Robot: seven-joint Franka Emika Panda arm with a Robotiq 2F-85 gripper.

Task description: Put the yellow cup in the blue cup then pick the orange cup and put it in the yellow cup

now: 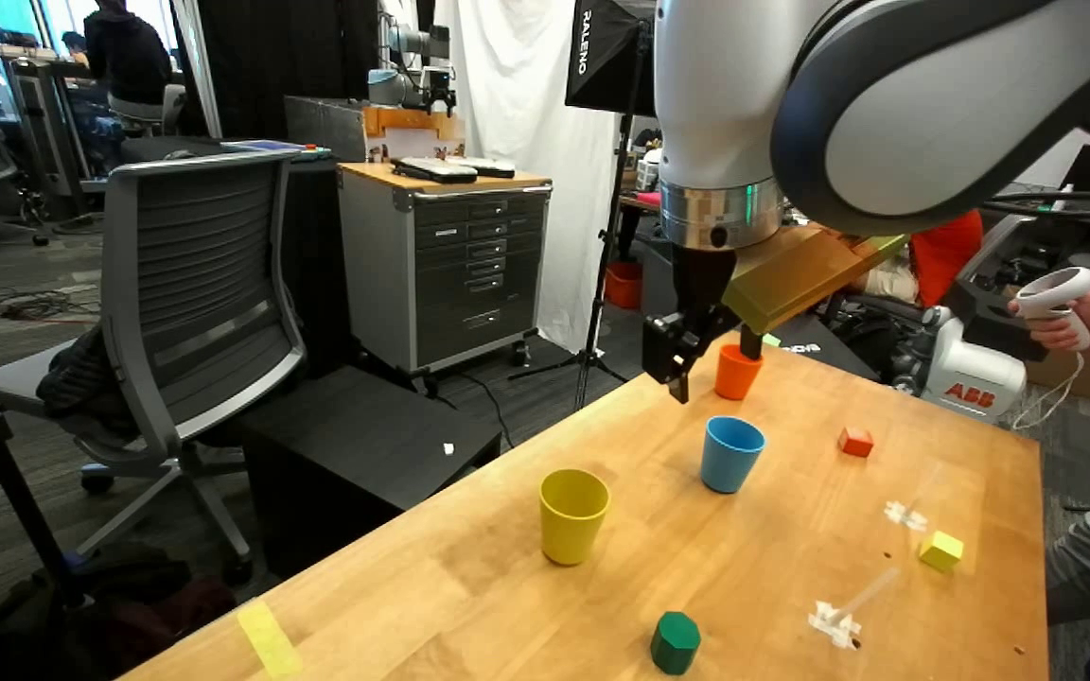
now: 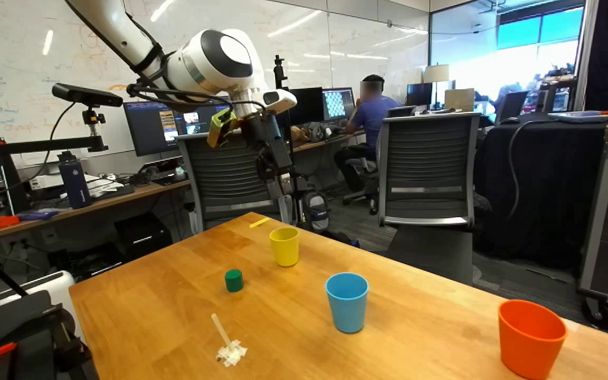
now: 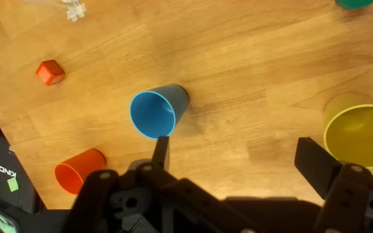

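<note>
Gripper [image 3: 235, 152], spread wide, partly hides orange cup [image 1: 737, 378] in an exterior view. Wrist view crops yellow cup [image 3: 363, 137] and green block [image 3: 354, 3].

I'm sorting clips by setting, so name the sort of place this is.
Likely a robotics lab: there is a white robotic machine marked ABB, a whiteboard with writing on it, and a wheeled drawer cabinet.
</note>
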